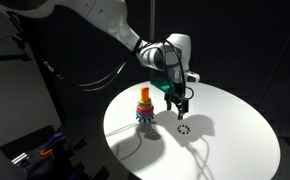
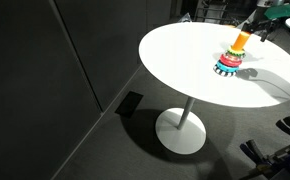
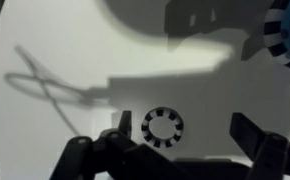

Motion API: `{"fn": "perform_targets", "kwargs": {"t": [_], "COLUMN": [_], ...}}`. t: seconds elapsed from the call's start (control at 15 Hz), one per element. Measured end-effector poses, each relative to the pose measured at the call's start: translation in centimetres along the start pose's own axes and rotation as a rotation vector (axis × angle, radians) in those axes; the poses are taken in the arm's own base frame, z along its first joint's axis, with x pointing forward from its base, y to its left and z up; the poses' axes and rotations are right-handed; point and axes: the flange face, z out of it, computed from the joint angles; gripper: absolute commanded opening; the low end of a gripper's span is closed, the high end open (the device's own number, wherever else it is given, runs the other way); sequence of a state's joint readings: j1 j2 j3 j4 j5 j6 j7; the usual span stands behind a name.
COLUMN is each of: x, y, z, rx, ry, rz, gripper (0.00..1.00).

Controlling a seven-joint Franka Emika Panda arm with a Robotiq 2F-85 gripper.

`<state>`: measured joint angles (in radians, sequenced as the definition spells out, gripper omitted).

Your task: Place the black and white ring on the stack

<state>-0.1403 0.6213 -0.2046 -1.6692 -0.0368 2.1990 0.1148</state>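
From where I stand, the black and white ring [image 3: 163,127] lies flat on the white tabletop [image 1: 235,120], on its own, near the stack [image 1: 144,107] but not touching it. The gripper [image 1: 181,110] hangs right above it with its jaws spread wide and nothing between them. In the wrist view the ring sits in the gap between the two fingers [image 3: 125,128], nearer one than the other and touching neither.

The ring looks like a small, light toy part, probably hard plastic. I judge it stiff and unlikely to bend or break, but smooth and thin, so it could skid on the tabletop or squirt out of a loose pinch. Lying flat, it offers little height to grab. My guess is the surest hold is across the band at one spot, with one finger through the hole and the other outside. The alternative is across the whole outer rim, taken low against the tabletop. Held level, it should drop over the peg more easily.

There is no box, bowl or tray here. The nearest thing to a holder is the stack itself. Its upright orange peg [image 1: 144,94] carries coloured rings [image 2: 229,62], red and green among them, over a wider bluish bottom, and the top of the peg is bare.
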Motion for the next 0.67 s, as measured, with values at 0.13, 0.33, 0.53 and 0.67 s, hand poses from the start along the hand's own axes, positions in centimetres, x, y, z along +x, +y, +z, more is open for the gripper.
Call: {"fn": "perform_targets", "kwargs": {"t": [0.13, 0.33, 0.53, 0.67], "x": [0.0, 0.2, 0.6, 0.8], "y": [0.0, -0.1, -0.2, -0.3], "z": [0.0, 0.5, 1.6, 2.4], "rx": [0.0, 0.0, -0.001, -0.001], "ry": [0.0, 0.009, 0.036, 0.056], "rz": [0.0, 0.012, 0.042, 0.06], "gripper": [1.0, 1.0, 1.0, 1.0]}}
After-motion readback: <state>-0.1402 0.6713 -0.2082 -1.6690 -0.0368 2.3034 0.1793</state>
